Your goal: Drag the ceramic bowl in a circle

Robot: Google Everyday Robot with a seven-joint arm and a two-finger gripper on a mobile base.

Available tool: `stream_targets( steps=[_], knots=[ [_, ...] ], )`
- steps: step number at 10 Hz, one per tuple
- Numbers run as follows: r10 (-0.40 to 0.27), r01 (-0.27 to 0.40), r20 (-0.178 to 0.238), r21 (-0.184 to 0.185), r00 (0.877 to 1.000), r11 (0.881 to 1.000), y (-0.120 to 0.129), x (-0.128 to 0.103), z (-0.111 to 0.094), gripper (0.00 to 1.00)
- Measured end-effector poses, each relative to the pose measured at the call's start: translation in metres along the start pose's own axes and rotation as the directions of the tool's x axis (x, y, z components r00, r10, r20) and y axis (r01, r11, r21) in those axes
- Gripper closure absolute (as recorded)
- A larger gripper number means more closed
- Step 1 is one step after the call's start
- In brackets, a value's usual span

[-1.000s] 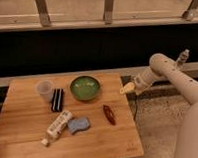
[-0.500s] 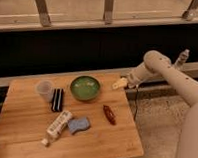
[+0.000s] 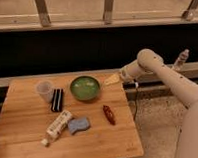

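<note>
The ceramic bowl (image 3: 85,88), round, shallow and glossy green, rests on the wooden table (image 3: 19,134) near its far edge. My gripper (image 3: 111,79), with pale yellowish fingers, hangs just right of the bowl's rim, slightly above the table's far right corner. It is open and holds nothing. A small gap separates it from the bowl. The arm reaches in from the right.
Left of the bowl stand a translucent plastic cup (image 3: 44,89) and a black flat object (image 3: 57,100). In front lie a white tube (image 3: 57,126), a blue sponge (image 3: 78,125) and a reddish-brown item (image 3: 109,114). A dark wall with a ledge runs behind the table.
The gripper has moved left and a little up, from beyond the table's right edge to close beside the bowl. Nothing on the table has moved.
</note>
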Motion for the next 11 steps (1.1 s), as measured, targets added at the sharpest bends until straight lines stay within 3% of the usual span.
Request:
stream_targets(
  steps=[3, 6, 8, 11],
  knots=[
    [0.016, -0.016, 0.000, -0.023, 1.000, 1.000, -0.007, 0.001, 0.000, 0.20],
    [-0.013, 0.012, -0.010, -0.063, 1.000, 0.998, -0.007, -0.011, 0.021, 0.20],
    [-0.044, 0.041, -0.025, -0.090, 0.999, 0.995, 0.009, -0.031, 0.046, 0.20],
    [-0.069, 0.059, -0.073, -0.133, 0.995, 0.989, 0.024, -0.055, 0.101, 0.20]
  ],
)
